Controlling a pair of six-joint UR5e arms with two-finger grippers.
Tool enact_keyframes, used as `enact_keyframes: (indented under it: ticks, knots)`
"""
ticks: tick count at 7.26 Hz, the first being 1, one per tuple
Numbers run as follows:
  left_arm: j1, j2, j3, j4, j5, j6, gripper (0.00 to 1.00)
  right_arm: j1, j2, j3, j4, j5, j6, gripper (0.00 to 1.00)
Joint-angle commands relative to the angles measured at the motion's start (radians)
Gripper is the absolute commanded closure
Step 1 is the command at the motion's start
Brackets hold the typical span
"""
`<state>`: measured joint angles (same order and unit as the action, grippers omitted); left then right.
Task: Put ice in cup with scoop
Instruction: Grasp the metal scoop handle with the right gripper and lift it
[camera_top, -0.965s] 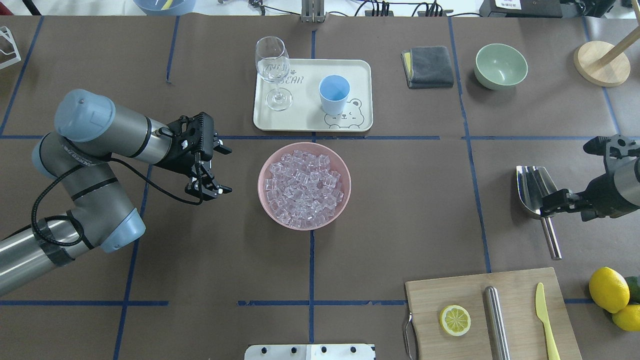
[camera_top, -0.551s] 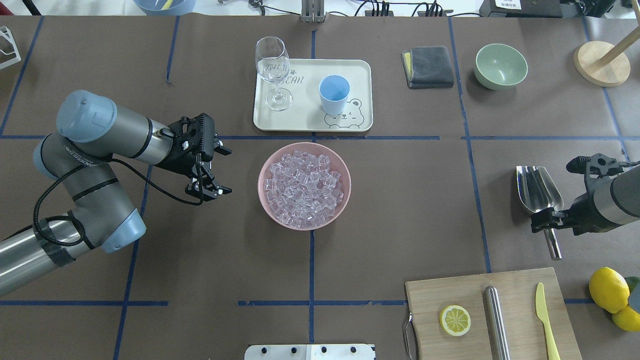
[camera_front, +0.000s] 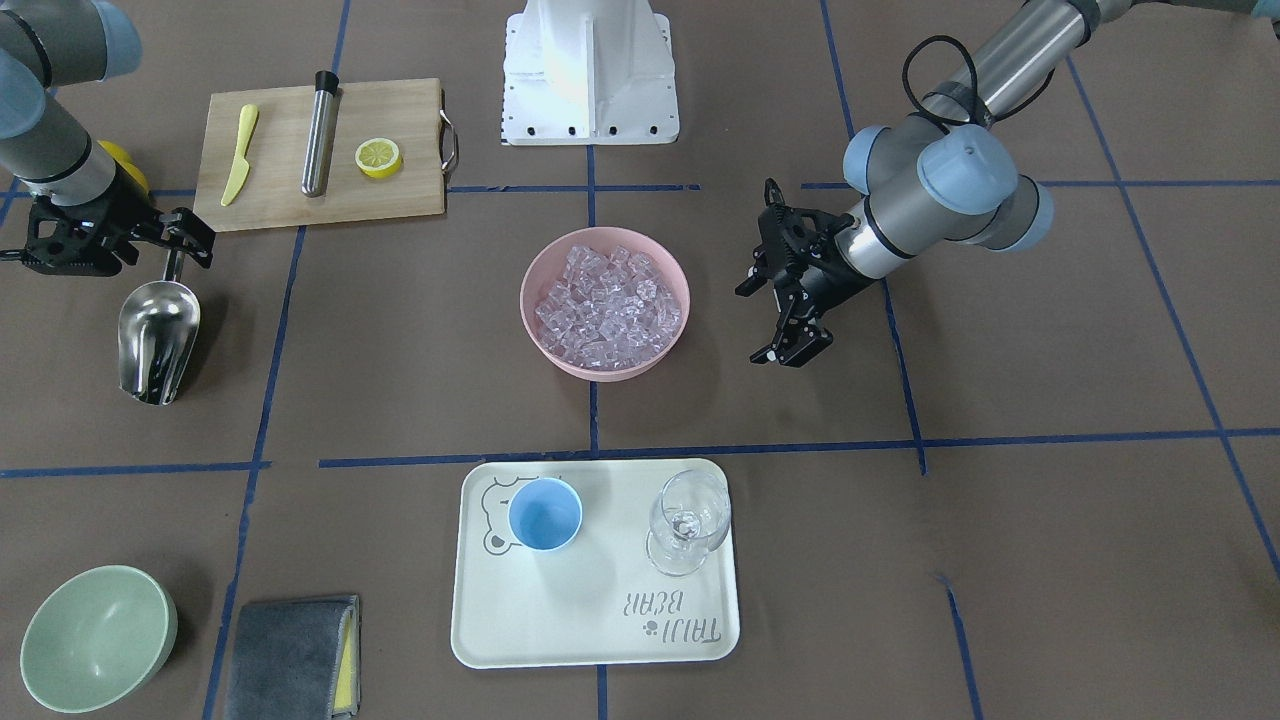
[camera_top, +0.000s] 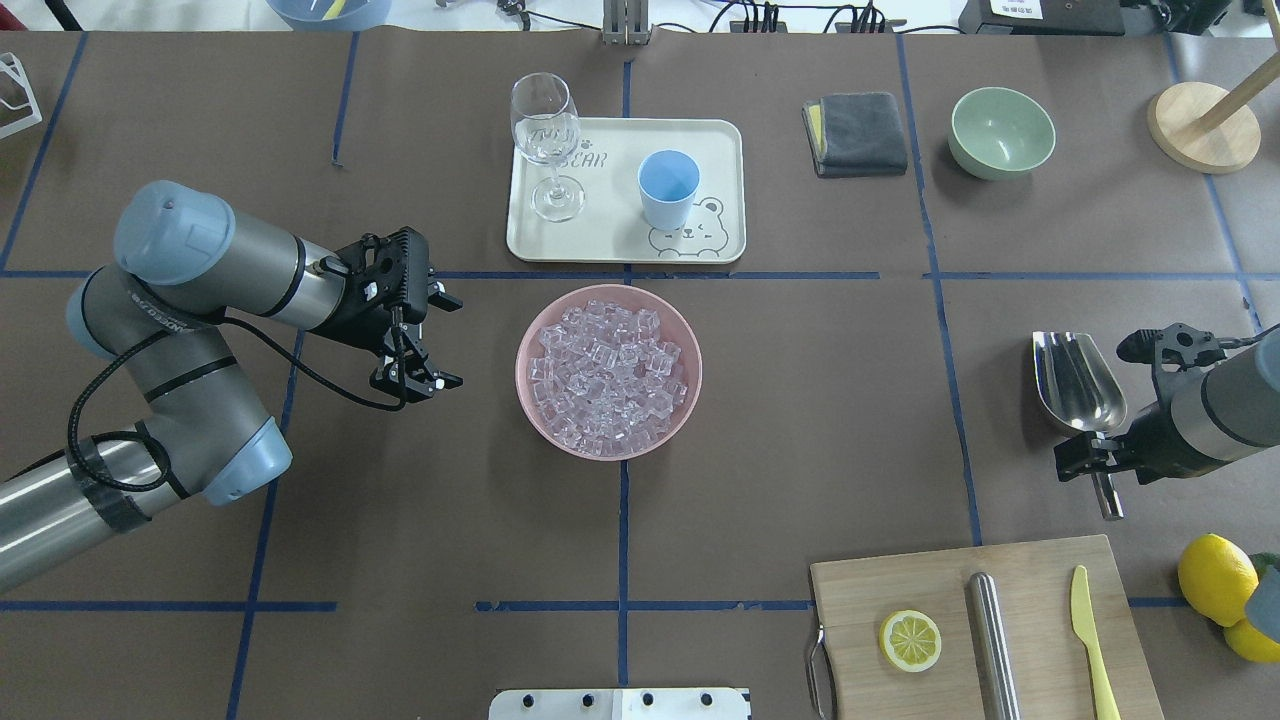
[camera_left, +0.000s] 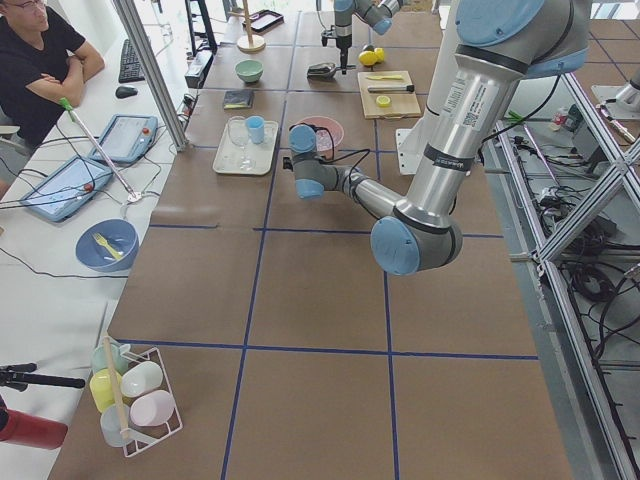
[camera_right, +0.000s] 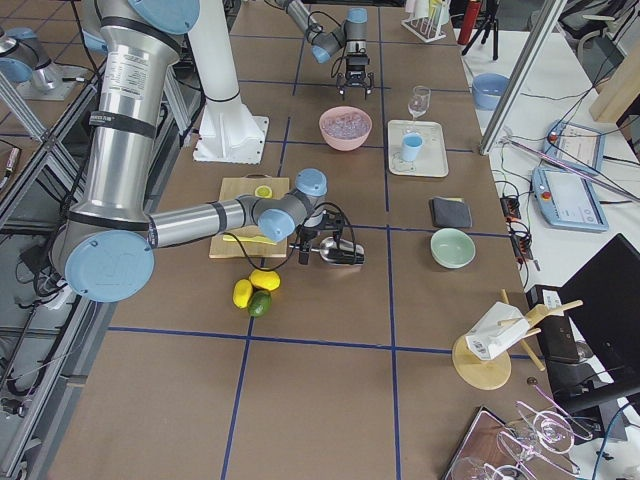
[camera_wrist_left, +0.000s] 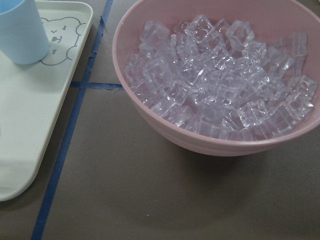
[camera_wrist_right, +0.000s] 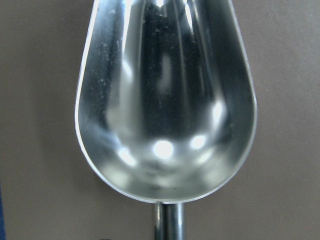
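Right hand (camera_top: 1090, 462) slid down scoop (camera_top: 1078, 380) handle, grip hidden, cannot tell, left hand (camera_top: 456, 340) spread open

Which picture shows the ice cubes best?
The left wrist view: the ice is close, each cube distinct in the pink bowl. Overhead and front views show a small heap, side views a speck, the right wrist none.

I log 2 arms on my feeds.

- Left arm (camera_top: 200, 260): silver tubes, rounded pale blue joint caps, dark lettering on 1 link, black tape band, loose black cable running to the wrist.
- Right arm (camera_front: 50, 140): same silver and blue.
- Left gripper (camera_top: 450, 340), right gripper (camera_top: 1095, 462): black, 2 fingers each.
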<state>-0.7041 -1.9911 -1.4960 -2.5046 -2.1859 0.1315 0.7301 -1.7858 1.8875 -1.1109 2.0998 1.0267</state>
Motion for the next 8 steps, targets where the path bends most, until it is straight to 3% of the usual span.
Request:
enact_keyframes:
  ticks: [1, 2, 5, 7, 8]
  knots:
    - [0.000, 0.000, 0.000, 0.001, 0.000, 0.000, 0.00, -0.004, 0.000, -0.002, -0.001, 0.005, 0.000, 0.62]
    - [0.000, 0.000, 0.000, 0.003, 0.000, 0.000, 0.00, -0.004, -0.001, -0.002, -0.009, 0.008, 0.001, 0.99]
    - [0.000, -0.002, 0.000, 0.007, 0.000, 0.000, 0.00, -0.003, 0.008, 0.015, 0.000, 0.011, 0.009, 1.00]
    - [0.000, 0.000, 0.000, 0.009, 0.000, -0.001, 0.00, 0.107, 0.009, 0.149, -0.006, 0.000, -0.011, 1.00]
    - [0.000, -0.002, 0.000, 0.007, 0.000, -0.001, 0.00, 0.156, 0.009, 0.203, -0.009, -0.006, -0.177, 1.00]
